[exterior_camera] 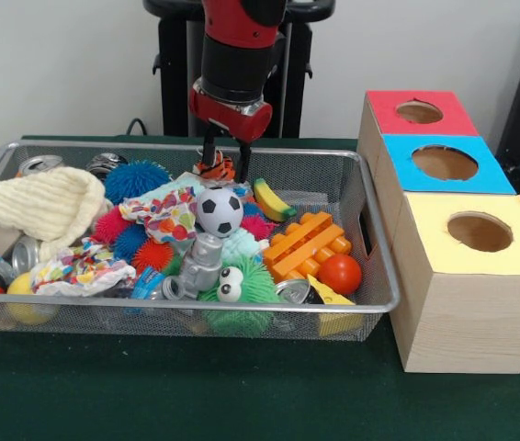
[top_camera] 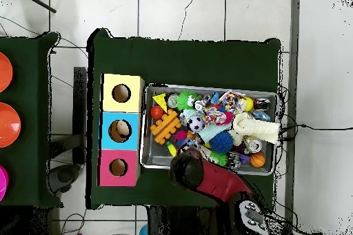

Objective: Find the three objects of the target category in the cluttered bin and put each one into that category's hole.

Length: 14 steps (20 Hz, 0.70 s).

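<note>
- The gripper hangs at the bin's far wall, its two fingers open around a small orange striped toy.
- Clutter fills the bin: a soccer ball, banana, orange block, red ball.
- The three-hole box stands just beside the bin.

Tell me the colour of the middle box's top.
Blue top on the middle box, clearest in the front view.

Mesh bin heaped with toys, three-holed box just beside
</note>
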Motion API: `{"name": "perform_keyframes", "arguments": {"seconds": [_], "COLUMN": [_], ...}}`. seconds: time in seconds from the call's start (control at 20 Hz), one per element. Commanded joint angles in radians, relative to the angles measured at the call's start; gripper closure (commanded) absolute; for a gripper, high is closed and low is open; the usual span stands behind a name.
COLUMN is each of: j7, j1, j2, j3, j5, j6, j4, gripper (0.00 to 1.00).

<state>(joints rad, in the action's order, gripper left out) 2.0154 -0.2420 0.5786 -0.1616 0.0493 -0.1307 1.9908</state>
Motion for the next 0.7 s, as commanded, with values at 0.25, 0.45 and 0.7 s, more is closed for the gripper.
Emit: {"name": "perform_keyframes", "arguments": {"seconds": [0.25,0.45,0.7], "j7": [0.092,0.097,0.110], "j1": [0.046,0.063,0.067], "j2": [0.034,0.053,0.054], "j3": [0.022,0.006,0.005], "j5": [0.033,0.034,0.030], "j6": [-0.190,-0.256,-0.277], "j4": [-0.163,-0.191,-0.207], "gripper": [0.00,0.00,0.00]}}
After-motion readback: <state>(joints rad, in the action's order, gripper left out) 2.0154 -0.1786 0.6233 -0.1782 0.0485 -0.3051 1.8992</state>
